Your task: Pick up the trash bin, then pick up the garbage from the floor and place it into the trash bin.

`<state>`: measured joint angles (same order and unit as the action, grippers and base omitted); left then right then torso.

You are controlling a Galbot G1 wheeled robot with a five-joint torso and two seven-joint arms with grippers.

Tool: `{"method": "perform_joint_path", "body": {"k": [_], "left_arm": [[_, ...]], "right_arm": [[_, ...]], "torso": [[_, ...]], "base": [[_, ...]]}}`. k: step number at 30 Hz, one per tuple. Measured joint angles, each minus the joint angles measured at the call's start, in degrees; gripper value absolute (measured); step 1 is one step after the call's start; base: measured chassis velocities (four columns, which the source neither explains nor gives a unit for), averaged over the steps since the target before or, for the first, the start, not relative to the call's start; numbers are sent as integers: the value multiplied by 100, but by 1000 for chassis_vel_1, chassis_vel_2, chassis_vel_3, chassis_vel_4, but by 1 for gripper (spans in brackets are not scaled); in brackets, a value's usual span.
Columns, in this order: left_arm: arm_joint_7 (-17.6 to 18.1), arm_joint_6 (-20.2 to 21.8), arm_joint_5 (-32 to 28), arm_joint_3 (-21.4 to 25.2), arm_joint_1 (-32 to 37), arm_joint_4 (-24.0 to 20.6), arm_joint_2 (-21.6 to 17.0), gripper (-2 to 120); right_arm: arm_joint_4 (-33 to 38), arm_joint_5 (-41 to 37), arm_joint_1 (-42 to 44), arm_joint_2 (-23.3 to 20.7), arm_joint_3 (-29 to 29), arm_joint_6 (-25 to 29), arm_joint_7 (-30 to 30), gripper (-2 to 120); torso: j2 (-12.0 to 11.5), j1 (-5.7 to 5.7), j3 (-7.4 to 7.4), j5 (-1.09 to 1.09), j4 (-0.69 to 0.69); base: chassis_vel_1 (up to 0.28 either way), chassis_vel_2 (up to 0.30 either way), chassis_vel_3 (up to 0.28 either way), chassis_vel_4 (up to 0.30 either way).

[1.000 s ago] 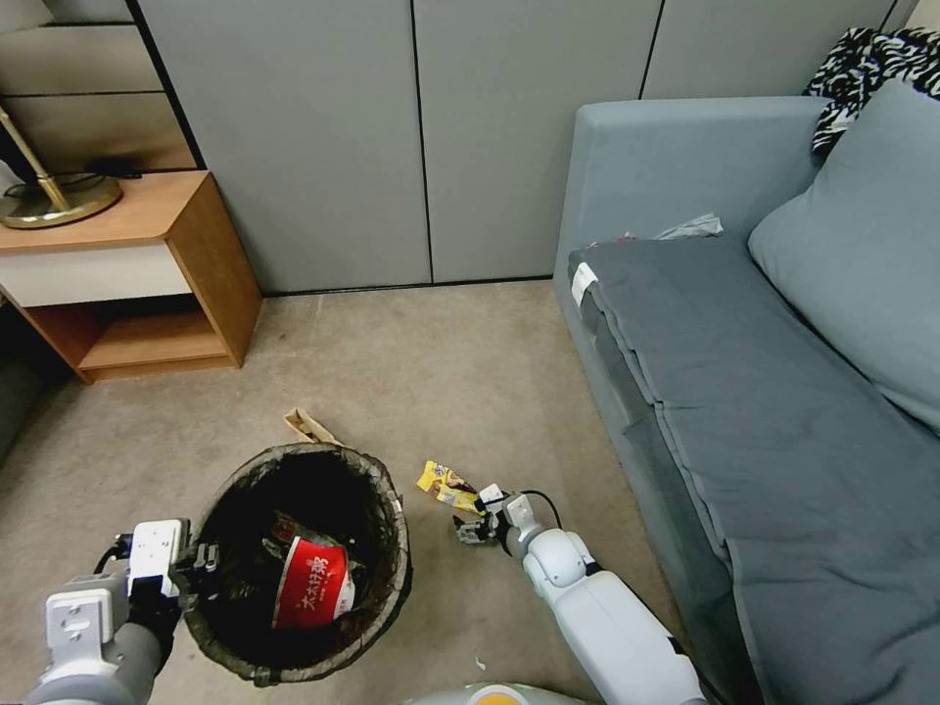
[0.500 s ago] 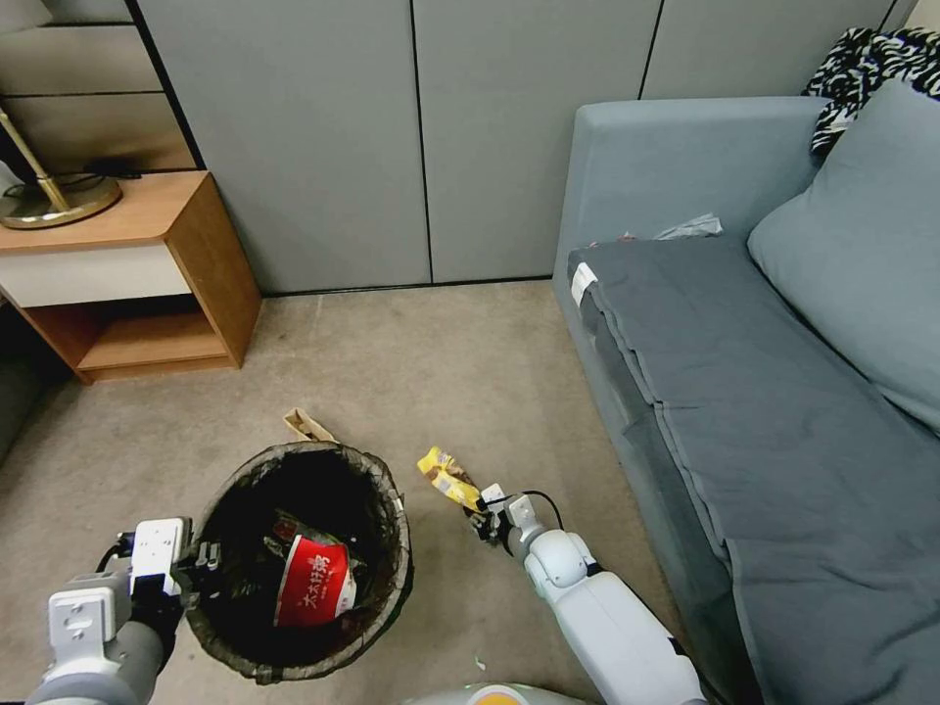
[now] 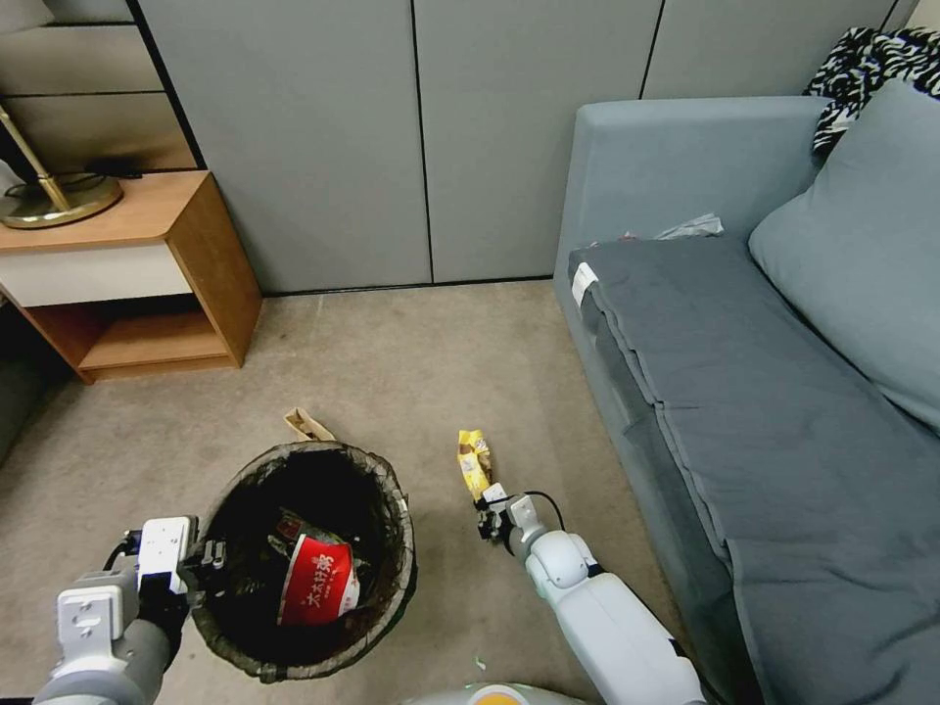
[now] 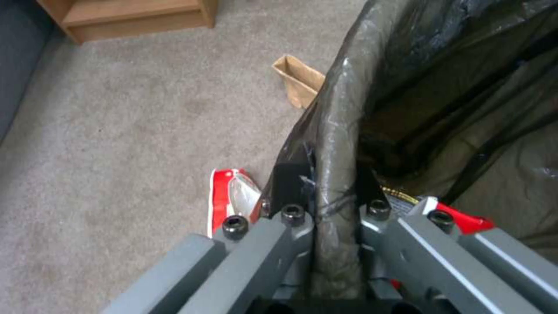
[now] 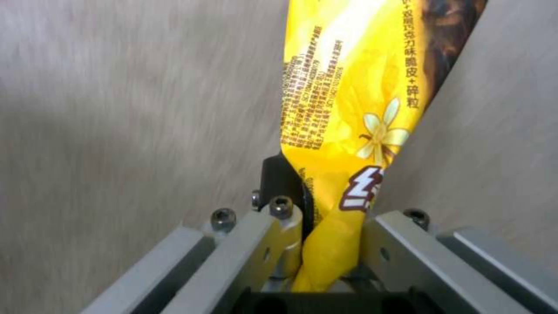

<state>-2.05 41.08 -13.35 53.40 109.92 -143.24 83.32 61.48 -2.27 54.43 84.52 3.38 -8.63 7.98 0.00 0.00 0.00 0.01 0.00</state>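
Note:
The trash bin point(image 3: 401, 534) with its dark liner hangs at the lower left of the head view. My left gripper point(image 3: 201, 568) is shut on its rim, and the left wrist view has the fingers point(image 4: 290, 187) clamping the liner edge point(image 4: 334, 144). A red-and-white packet point(image 3: 318, 583) lies inside the bin. My right gripper point(image 3: 490, 511) is shut on the lower end of a yellow snack wrapper point(image 3: 475, 462), which stands upright above it. That wrapper point(image 5: 355, 100) is pinched between the jaws in the right wrist view. A brown paper bag point(image 3: 308, 426) lies on the carpet behind the bin. Another red-and-white packet point(image 4: 233, 198) lies on the floor beside the bin.
A grey-blue sofa point(image 3: 764, 392) takes up the right side. A wooden side table point(image 3: 147, 255) with a brass lamp base point(image 3: 59, 201) stands at the back left. Grey wall panels point(image 3: 421, 137) close off the back. Open carpet point(image 3: 421, 362) lies between table and sofa.
My right gripper closed on the yellow wrapper and lifted it off the carpet; it now stands upright, slightly farther right. The bin and left gripper barely moved.

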Motion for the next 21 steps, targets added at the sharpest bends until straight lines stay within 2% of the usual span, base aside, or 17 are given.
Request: {"method": "perform_joint_path", "body": {"k": [3, 4, 7, 9, 11, 12, 14, 15, 18, 19, 21], "left_arm": [[-1, -2, -6, -27, -28, 0, -25, 0], [-1, -2, -6, -27, -28, 0, -25, 0], [-1, -3, -17, -97, -35, 0, -56, 0], [-2, -3, -18, -109, -35, 0, -63, 0], [1, -3, -18, -140, -38, 0, -84, 0], [1, -3, -18, -140, -38, 0, -84, 0], [3, -3, -18, -162, -45, 0, -105, 0], [3, -3, -18, -162, -45, 0, -105, 0], [9, -3, -18, -197, -52, 0, -137, 0], [9, -3, -18, -197, -52, 0, -137, 0], [17, -1, -18, -214, -51, 0, -147, 0]], "right_arm": [[1212, -315, 235, -324, 48, -257, -118, 0], [1212, -315, 235, -324, 48, -257, -118, 0], [2334, -700, 426, -645, 114, -552, -230, 0], [2598, -789, 461, -712, 119, -619, -254, 0], [3520, -1140, 549, -913, 117, -883, -357, 0], [3520, -1140, 549, -913, 117, -883, -357, 0], [4230, -1429, 592, -1070, 66, -1102, -420, 0], [4230, -1429, 592, -1070, 66, -1102, -420, 0], [5167, -1953, 630, -1314, -83, -1423, -505, 0], [5167, -1953, 630, -1314, -83, -1423, -505, 0], [5738, -2272, 628, -1453, -217, -1606, -517, 0]], "torso": [[0, 0, 0, -1, -1], [0, 0, 0, -1, -1], [0, 0, 0, -1, -2], [0, 0, 0, 0, -1], [0, 0, 0, -1, 0], [0, 0, 0, -1, 0], [0, 0, 0, -1, -1], [0, 0, 0, -1, -1], [0, 0, 0, 0, 0], [0, 0, 0, 0, 0], [0, 0, 0, 0, -1]], "base": [[0, 0, 0, 0], [0, 0, 0, 0], [0, 0, 0, 0], [0, 0, 0, 0], [0, 0, 0, 0], [0, 0, 0, 0], [0, 0, 0, 0], [0, 0, 0, 0], [0, 0, 0, 0], [0, 0, 0, 0], [0, 0, 0, 0]]}}
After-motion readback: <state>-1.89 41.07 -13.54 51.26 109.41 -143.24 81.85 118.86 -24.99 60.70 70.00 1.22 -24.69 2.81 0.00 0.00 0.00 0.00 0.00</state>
